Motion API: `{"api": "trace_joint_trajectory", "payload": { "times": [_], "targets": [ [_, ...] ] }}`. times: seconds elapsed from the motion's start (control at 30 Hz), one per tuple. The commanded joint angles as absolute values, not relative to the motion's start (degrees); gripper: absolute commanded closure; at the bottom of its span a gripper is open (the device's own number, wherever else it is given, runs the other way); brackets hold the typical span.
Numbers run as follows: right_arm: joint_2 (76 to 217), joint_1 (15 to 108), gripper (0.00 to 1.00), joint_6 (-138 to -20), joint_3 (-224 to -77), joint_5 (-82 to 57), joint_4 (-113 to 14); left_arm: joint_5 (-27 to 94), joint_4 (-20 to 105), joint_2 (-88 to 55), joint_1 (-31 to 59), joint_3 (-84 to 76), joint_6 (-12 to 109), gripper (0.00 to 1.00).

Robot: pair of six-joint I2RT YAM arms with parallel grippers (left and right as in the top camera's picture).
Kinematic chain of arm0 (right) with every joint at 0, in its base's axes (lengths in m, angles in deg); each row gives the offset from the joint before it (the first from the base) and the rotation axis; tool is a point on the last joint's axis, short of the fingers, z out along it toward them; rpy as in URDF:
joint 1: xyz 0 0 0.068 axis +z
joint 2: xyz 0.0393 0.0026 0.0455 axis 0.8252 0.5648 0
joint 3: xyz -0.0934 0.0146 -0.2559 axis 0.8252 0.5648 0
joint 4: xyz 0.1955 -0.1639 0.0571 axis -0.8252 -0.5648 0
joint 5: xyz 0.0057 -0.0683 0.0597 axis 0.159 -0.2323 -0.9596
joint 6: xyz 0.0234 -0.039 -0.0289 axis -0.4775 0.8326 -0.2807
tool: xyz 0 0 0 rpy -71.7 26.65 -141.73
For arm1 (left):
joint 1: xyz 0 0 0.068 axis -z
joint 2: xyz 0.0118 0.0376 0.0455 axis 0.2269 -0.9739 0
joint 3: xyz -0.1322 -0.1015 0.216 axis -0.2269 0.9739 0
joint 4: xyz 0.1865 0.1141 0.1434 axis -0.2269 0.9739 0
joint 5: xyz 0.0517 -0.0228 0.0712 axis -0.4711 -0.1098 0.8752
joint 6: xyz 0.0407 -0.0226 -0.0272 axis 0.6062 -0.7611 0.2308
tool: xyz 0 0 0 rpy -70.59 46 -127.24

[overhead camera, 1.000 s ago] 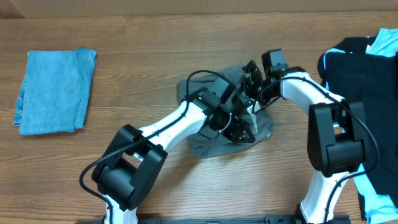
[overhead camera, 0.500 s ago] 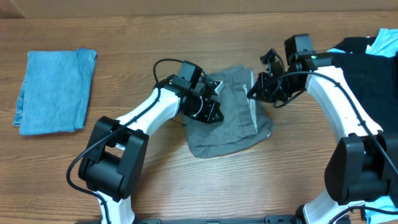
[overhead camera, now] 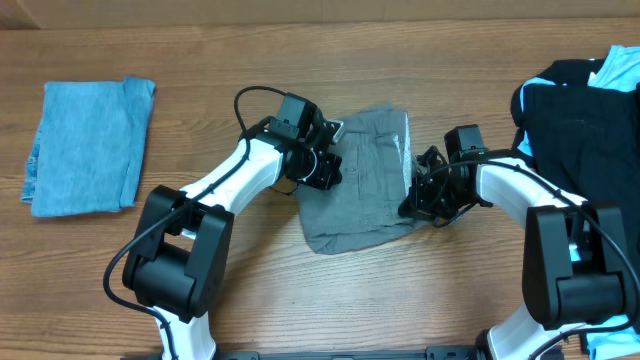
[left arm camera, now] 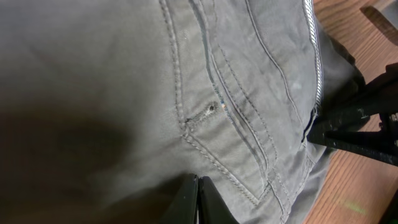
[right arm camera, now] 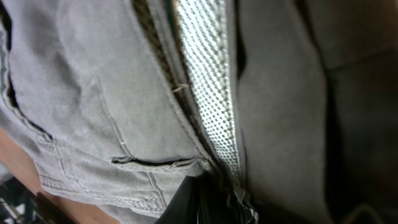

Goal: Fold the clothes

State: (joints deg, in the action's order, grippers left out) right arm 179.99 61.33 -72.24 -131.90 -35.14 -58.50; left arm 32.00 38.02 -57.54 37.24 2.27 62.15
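– Arms were tangled over a bunched heap a second ago; what now?
– They have drawn apart, and the grey garment (overhead camera: pixel 365 190) lies spread much flatter in the middle of the worktop (overhead camera: pixel 200 60). The left hand (overhead camera: pixel 322 165) sits at its upper-left edge, the right hand (overhead camera: pixel 418 200) at its right edge, lower down.
– Holding anything?
– Both are closed right up, the right tips touching the cloth, the left ones just above it. The left wrist view shows its fingers (left arm camera: pixel 188 199) shut near a stitched pocket (left arm camera: pixel 217 124). The right wrist view shows its own shut against a seam beside white mesh lining (right arm camera: pixel 208 81). I see no fold between either pair (a thin pinch could hide there).
– So, progress?
– I'd judge this the smoothing stage: laid out, not yet folded.
– Around it?
– A folded blue cloth (overhead camera: pixel 85 145) lies well apart at the left and looks done. A black pile (overhead camera: pixel 575 120) with a light blue piece (overhead camera: pixel 618 65) waits at the right edge.
– Obstacles?
– Nothing lies on the garment but the right hand. The right arm runs close by the black pile, which a wide sweep might drag.
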Motion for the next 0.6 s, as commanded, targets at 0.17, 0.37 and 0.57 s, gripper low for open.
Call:
{"api": "trace_joint_trajectory", "payload": {
  "times": [0.17,0.37,0.57],
  "targets": [
    [176.51,61.5,0.96,-73.92,-148.93,-44.01,-64.38,29.31,50.74,-54.02,29.32,-7.37,63.48,0.96],
    [177.58,61.72,0.92,-74.03,-155.51,-42.44,-50.96,29.31,58.78,-53.96,23.18,-7.3,61.95,0.92],
    [187.53,64.21,0.92,-74.34,-155.48,-40.82,-40.93,29.55,63.79,-54.18,21.1,-4.04,62.04,0.63]
  ]
}}
